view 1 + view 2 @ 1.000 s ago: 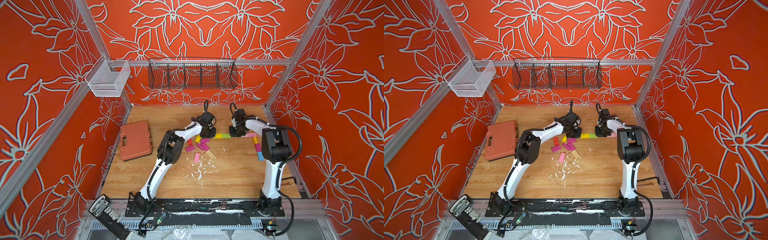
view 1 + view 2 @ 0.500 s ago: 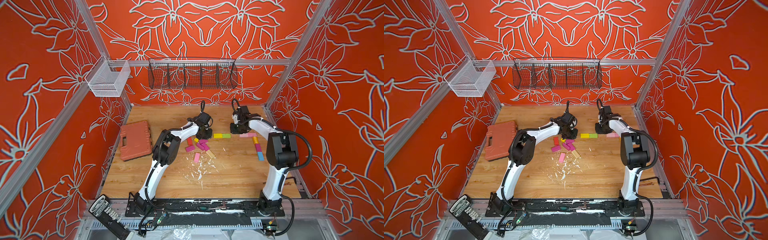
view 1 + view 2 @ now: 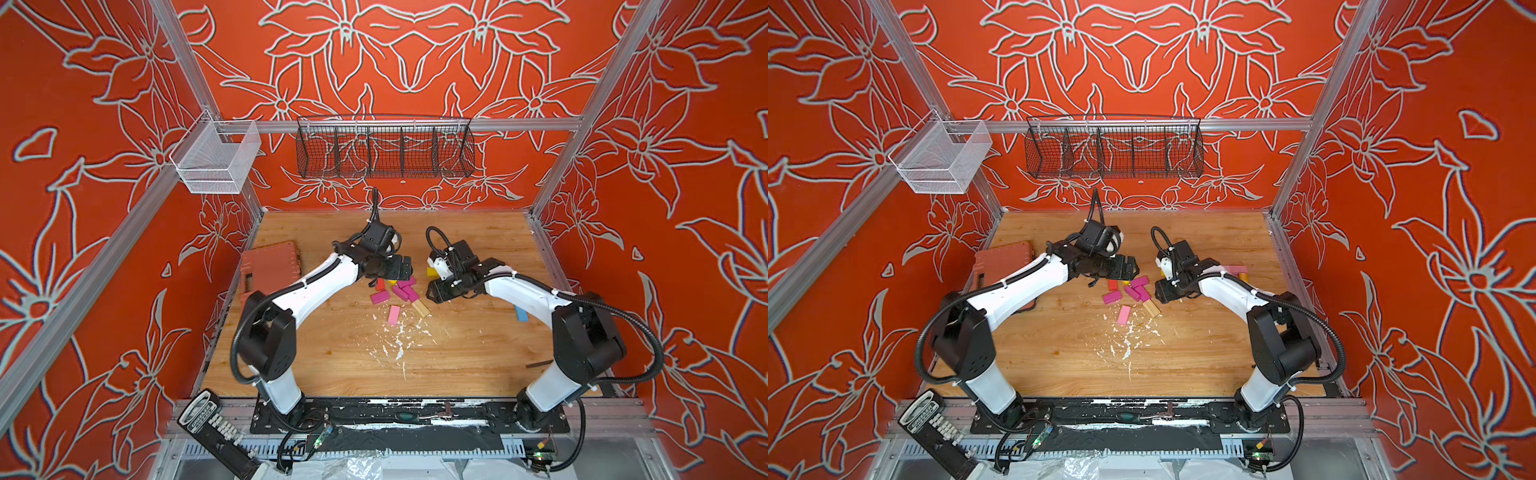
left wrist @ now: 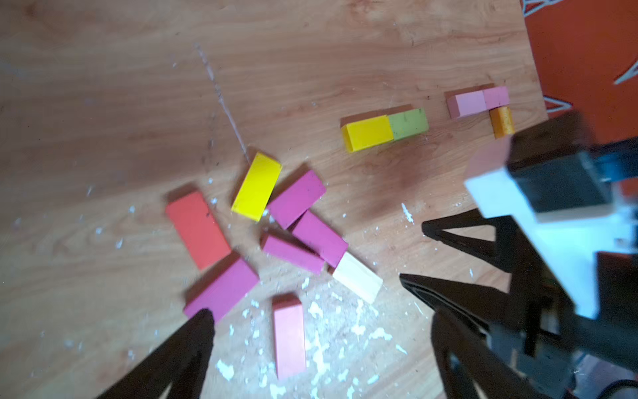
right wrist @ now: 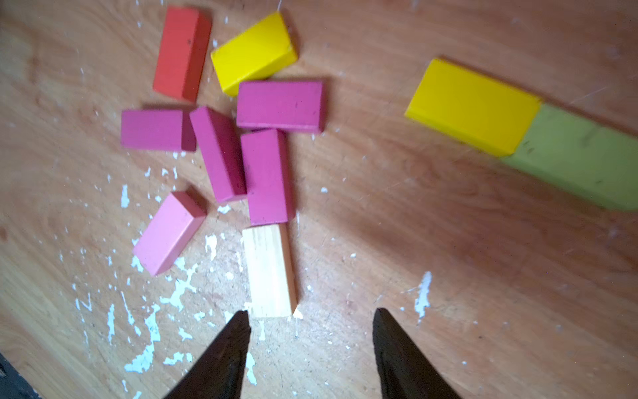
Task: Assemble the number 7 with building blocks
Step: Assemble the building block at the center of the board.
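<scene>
The 7 (image 4: 390, 130) lies right of centre and is unfinished. Its bar runs left to right: yellow (image 4: 367, 133) butted to green (image 4: 409, 124), a gap, then two pinks (image 4: 478, 102). An orange (image 4: 502, 122) starts the stem, which points toward the near side and ends, I judge, at the blue (image 3: 521, 312); the right arm hides its middle. Eight loose blocks (image 5: 269, 176) lie left of it. The left gripper (image 4: 317, 321) gapes wide and empty. The right gripper (image 5: 310, 312) is partly open and empty, beside the wood block (image 5: 269, 269).
</scene>
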Controlling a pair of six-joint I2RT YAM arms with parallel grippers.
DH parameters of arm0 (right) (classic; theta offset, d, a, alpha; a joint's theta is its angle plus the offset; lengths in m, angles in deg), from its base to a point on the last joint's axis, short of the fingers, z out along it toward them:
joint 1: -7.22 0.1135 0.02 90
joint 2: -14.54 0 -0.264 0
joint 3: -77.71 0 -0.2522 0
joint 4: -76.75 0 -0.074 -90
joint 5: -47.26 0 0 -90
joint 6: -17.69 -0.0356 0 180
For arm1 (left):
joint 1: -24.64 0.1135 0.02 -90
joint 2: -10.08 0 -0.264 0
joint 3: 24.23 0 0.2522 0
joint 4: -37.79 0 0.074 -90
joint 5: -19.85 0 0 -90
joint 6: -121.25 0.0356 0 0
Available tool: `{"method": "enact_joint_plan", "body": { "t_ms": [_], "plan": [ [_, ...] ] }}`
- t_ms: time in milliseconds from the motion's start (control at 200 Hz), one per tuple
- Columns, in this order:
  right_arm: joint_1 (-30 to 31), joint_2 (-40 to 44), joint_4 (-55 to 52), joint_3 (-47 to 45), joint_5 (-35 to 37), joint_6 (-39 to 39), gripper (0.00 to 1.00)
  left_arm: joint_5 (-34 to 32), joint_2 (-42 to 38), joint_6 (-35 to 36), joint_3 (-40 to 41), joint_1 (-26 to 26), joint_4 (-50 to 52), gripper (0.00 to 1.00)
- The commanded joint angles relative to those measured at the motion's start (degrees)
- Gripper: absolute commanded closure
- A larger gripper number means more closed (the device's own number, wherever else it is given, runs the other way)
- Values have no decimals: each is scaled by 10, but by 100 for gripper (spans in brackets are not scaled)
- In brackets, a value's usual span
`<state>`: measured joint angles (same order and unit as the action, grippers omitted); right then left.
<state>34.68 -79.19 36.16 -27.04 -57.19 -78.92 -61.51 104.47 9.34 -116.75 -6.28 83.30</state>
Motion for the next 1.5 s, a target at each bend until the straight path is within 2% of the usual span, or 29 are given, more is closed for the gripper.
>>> {"method": "enact_joint_plan", "body": {
  "t_ms": [0, 150, 270, 561, 626, 756, 871, 1001, 1211, 1496],
  "plan": [
    [26, 12, 34, -29, 27, -13, 38, -16, -77, -19, 70, 2, -2, 2],
    [51, -5, 48, -41, 65, -10, 38, -13, -186, -39, 172, 2, -20, 3],
    [61, -26, 59, -35, 66, -3, 38, -24, -253, -47, 225, 2, -15, 2],
    [95, -89, 57, 3, 99, -1, 42, -45, -349, -45, 255, 2, 25, 2],
    [101, -101, 55, 11, 115, -6, 48, -52, -366, -40, 258, 2, 28, 2],
    [107, -112, 42, 20, 155, -26, 71, -65, -396, -31, 260, 2, 34, 2],
    [104, -108, 26, 24, 168, -36, 78, -74, -402, -25, 261, 2, 37, 2],
    [77, -93, -8, 29, 158, -57, 79, -76, -401, -20, 259, 2, 41, 3],
    [-17, -64, -30, 8, 107, -101, 79, -96, -392, -16, 250, 2, 53, 3],
    [-87, -68, -21, 5, 105, -121, 79, -102, -414, -12, 263, 3, 30, 3]
  ]
}}
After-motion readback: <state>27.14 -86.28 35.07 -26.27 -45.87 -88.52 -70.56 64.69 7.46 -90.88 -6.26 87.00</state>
